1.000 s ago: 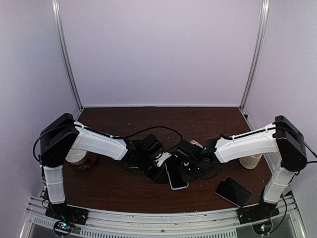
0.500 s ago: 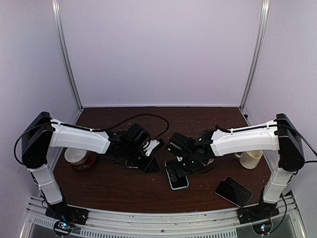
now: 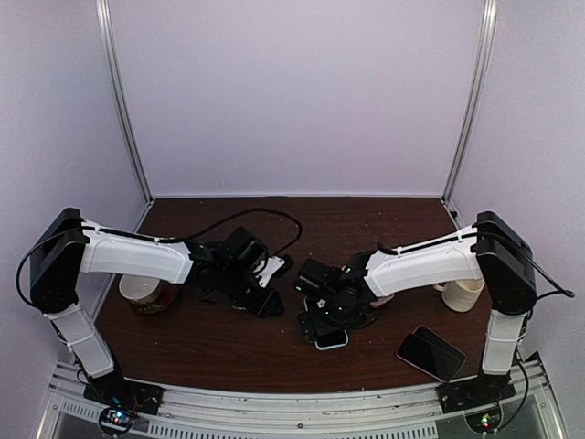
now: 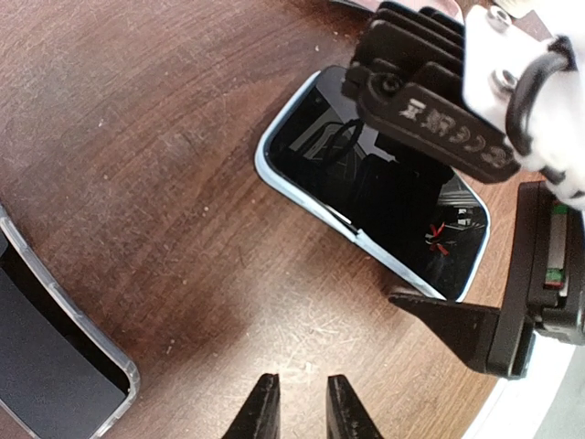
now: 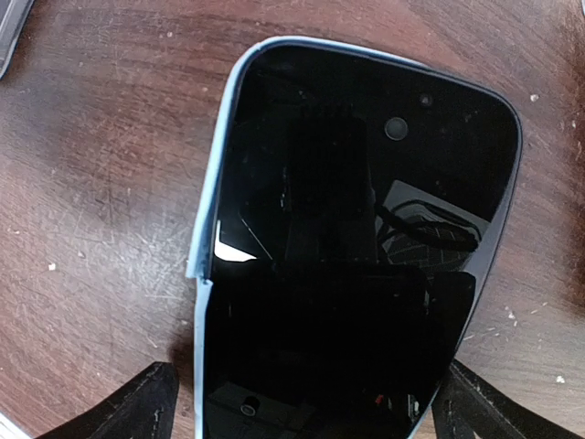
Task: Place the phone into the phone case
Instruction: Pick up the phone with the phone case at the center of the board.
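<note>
Against a second ago, on the dark wood tabletop: left arm drawn back to its own side, no longer crowding the centre. Right arm now reaches over the phone, its claw gone from closed to spread wide. Phone in much the same spot.

Counted: one tabletop, two arms, two claws, two dark handsets, two cups, one cable.

Left claw: fingers barely parted, holding nothing, well apart from the phone.

Right claw: wide open, fingers straddling the phone's near end without clamping it.

Black phone: lies face-up in the light blue phone case, front centre. A bright seam shows along one edge, so cannot tell whether fully seated.

Around: second dark handset front right, white mug left, mug with a handle right, black cable looping behind.

From above, the right wrist hides most of the phone.
</note>
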